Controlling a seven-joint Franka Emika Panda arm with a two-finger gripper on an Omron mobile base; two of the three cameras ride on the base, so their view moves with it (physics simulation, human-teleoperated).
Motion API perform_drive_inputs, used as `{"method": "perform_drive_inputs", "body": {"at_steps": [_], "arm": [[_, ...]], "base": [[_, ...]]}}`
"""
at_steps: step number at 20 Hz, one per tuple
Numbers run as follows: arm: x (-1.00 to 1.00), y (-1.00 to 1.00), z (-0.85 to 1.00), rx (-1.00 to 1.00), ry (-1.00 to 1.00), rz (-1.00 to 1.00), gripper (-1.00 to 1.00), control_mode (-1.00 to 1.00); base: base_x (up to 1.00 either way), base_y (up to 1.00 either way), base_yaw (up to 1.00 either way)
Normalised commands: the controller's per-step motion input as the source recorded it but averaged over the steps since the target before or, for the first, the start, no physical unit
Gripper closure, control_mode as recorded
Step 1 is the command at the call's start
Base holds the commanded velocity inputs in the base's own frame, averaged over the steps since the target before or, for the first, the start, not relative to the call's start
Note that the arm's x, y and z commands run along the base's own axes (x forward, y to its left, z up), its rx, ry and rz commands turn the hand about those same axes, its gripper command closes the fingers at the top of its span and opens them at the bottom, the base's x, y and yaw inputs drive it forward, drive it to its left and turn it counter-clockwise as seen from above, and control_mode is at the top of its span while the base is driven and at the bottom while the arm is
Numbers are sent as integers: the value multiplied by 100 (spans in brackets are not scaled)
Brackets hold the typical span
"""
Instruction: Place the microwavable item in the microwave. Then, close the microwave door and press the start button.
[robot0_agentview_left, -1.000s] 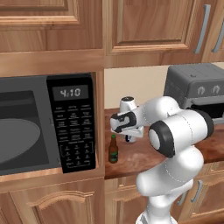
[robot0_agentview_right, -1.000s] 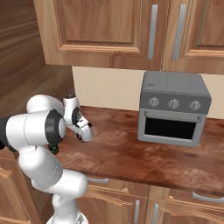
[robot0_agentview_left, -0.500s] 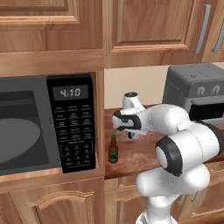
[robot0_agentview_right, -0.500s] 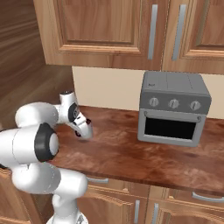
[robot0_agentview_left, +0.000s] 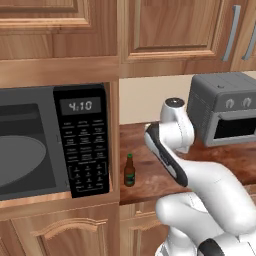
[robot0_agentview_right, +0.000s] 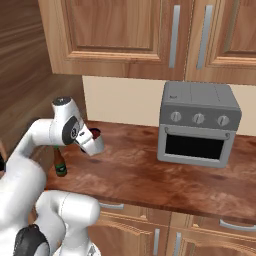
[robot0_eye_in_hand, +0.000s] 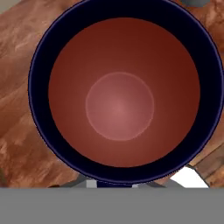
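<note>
The mug (robot0_eye_in_hand: 120, 98) fills the hand view from straight above, its dark red inside ringed by a dark blue rim, with brown counter showing around it; in the right base view its red mouth (robot0_agentview_right: 94, 134) peeps out just beside the white hand, raised over the left part of the counter (robot0_agentview_right: 165, 180), near the back edge; the gripper (robot0_agentview_right: 92, 142) is closed tight, its tips at the near rim of the mug, so it seems to hold the mug by the handle, though the fingers themselves are hidden under the rim; the brown bottle (robot0_agentview_left: 129, 171) with its green label stands upright near the counter's front left corner, just beside the microwave (robot0_agentview_left: 55, 140) and apart from the mug; in the right base view the bottle (robot0_agentview_right: 60, 162) stands partly behind the white arm; the microwave sits at the counter's left end with its cavity open to view, the grey turntable (robot0_agentview_left: 22, 160) bare, the keypad panel (robot0_agentview_left: 85, 150) at its right side under a lit display (robot0_agentview_left: 80, 106); its door cannot be made out; the grey toaster oven (robot0_agentview_right: 199, 125) stands against the wall toward the counter's right end, well apart from the mug; wooden cabinets (robot0_agentview_right: 135, 35) hang above.
</note>
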Motion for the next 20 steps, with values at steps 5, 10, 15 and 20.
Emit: {"method": "perform_drive_inputs", "body": {"at_steps": [5, 10, 15, 20], "arm": [[-95, -15, 82, 3, -11, -1, 100, -100], [-97, -6, 83, 3, -8, 0, 100, -100], [-71, 0, 41, 0, -3, 0, 100, -100], [-8, 4, -9, 0, 8, 0, 100, -100]], "base": [[0, 0, 0], [0, 0, 0], [0, 0, 0], [0, 0, 0]]}}
